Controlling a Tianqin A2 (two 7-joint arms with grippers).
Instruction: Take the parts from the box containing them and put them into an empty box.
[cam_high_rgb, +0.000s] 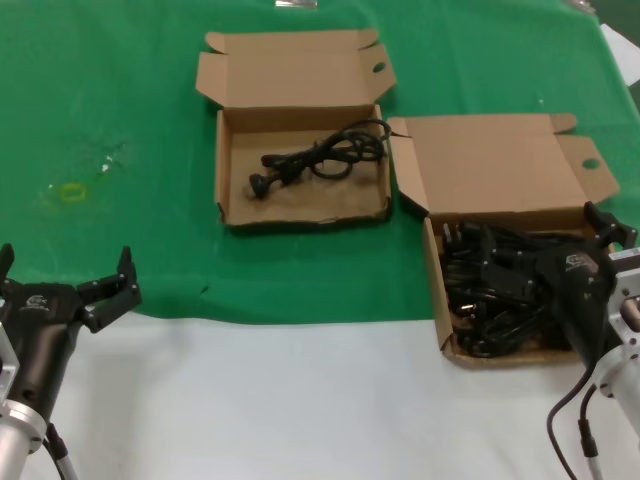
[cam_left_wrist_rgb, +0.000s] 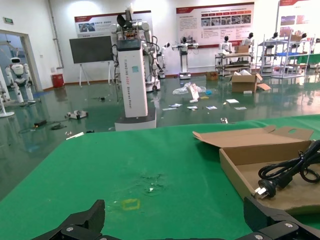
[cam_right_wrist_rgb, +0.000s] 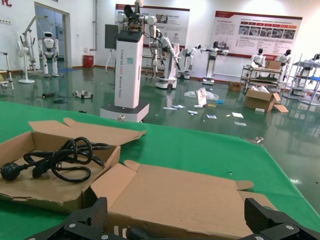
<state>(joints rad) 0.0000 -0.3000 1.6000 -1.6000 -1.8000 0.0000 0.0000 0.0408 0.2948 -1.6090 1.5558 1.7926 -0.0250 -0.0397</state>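
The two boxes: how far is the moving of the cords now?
Done: one cord lies in the left box. In hand: the open right pincer is over the right box, holding nothing visible. Left: the cord pile there. The left pincer waits open.

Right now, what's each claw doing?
Left gripper open, idle, near table edge. Right gripper open above full box. One cord in other box.

Robotics lab or demo hall: glossy green floor (cam_left_wrist_rgb: 75, 145), white humanoid robots (cam_right_wrist_rgb: 48, 47) standing around, a tall white robot tower (cam_left_wrist_rgb: 134, 75), wall display posters (cam_right_wrist_rgb: 257, 32), cardboard boxes (cam_right_wrist_rgb: 261, 97) on floor, green-cloth worktop (cam_left_wrist_rgb: 125, 170).
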